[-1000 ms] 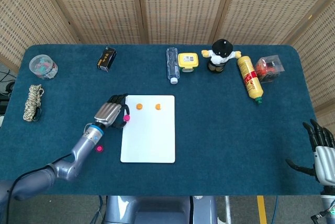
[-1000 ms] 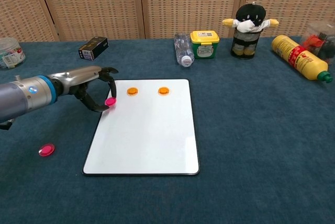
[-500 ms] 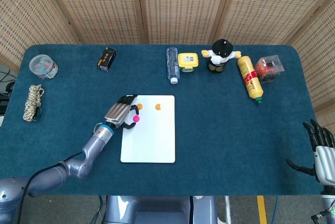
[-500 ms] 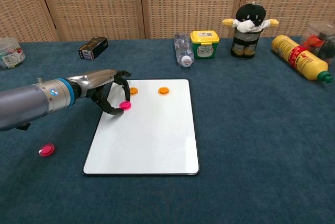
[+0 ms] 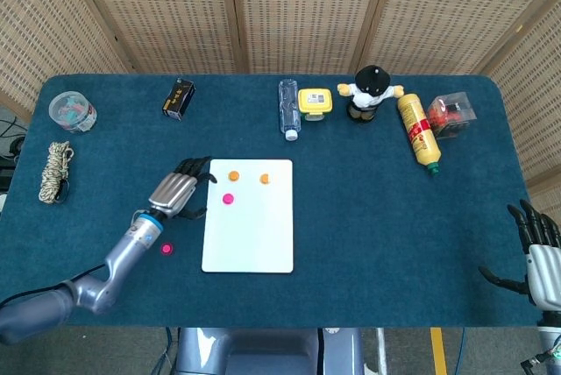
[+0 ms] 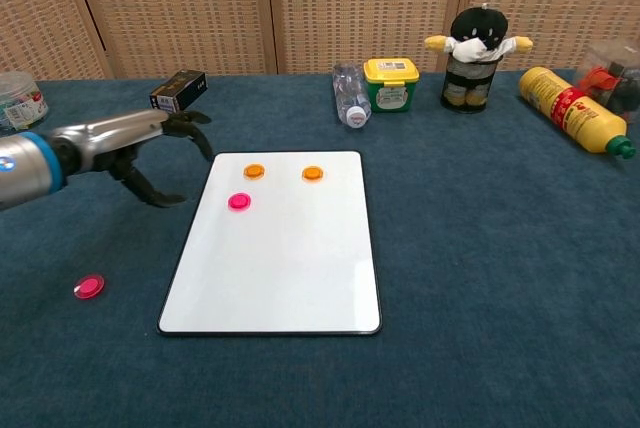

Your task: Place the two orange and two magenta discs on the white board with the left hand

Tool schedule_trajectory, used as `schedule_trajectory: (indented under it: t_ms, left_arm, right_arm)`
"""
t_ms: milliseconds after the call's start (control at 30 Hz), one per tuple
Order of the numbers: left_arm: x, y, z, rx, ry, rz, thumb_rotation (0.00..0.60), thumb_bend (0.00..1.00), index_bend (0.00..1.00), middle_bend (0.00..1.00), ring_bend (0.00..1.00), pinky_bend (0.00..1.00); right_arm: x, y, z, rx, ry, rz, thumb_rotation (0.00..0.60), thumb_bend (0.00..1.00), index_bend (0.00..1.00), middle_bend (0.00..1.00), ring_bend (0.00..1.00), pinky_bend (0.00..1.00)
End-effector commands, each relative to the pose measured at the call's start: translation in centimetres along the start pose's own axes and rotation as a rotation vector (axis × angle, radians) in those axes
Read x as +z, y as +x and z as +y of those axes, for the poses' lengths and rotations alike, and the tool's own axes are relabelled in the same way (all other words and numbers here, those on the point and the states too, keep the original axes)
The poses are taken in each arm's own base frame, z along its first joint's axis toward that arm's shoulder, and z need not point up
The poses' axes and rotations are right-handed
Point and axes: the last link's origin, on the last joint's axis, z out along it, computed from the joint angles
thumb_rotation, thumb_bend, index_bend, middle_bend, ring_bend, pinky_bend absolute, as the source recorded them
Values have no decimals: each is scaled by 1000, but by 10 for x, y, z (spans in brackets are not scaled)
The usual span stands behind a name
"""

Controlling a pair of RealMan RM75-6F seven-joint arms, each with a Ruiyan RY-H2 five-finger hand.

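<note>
Magenta on white: one magenta disc [image 6: 238, 201] lies on the white board [image 6: 290, 268], just below the two orange discs [image 6: 254, 171] near its far edge. The other magenta disc [image 6: 89, 286] sits on the blue desk [image 6: 480, 248], well left of the board. My left hand [image 6: 140, 148] hovers beside the board's left edge, fingers [image 6: 196, 134] spread, holding nothing. My right hand [image 5: 539, 257] seems open, though partly out of view.
</note>
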Motion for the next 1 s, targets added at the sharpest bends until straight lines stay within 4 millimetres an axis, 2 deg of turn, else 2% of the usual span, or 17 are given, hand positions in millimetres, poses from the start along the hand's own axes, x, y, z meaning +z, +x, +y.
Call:
schedule_trajectory:
  t_ms: [33,233,433,600,1000]
  left_arm:
    - [-40,-1,-21,-7,5,-5,600,309,333,0,0,0]
    - [-88,-12,-52,15,43,-48,600,314,352,0,0,0]
    - [-115,-22,-65,34,53,-88,600,318,361,0,0,0]
    - [-125,-29,-67,28,48,-114,600,324,373,0,0,0]
    - [-118,-41,-59,110,14,-109,600,326,387,0,0,0]
  right_arm:
    - [0,0,0,0,1,1,600,26,0,0,0,0]
    - [-1,0,-1,-4,2,2,600,28,0,0,0,0]
    - [-1,0,-1,-4,2,5,600,26,0,0,0,0]
    - [-1,0,-1,-4,1,5,600,28,0,0,0,0]
    - [-1,0,-1,4,0,3,600,26,0,0,0,0]
